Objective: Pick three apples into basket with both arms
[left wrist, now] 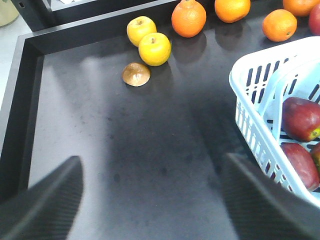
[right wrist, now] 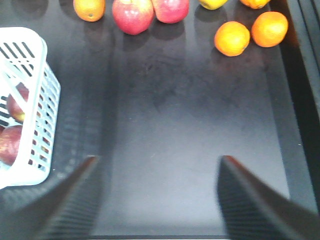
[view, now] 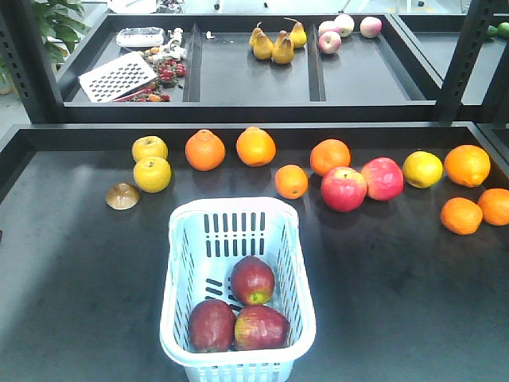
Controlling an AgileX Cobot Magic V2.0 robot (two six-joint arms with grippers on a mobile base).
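Three dark maroon apples lie inside the pale blue-white basket: one toward the middle, one at the front left, one at the front right. In the left wrist view the basket is at the right with an apple showing in it. My left gripper is open over bare table to the basket's left. The right wrist view has the basket at the left edge. My right gripper is open and empty over bare table. Neither arm appears in the front view.
Along the back of the dark table lie yellow apples, oranges, two brighter red apples, a lemon-yellow fruit and a brown round item. A raised black rim bounds the table. Shelves behind hold pears.
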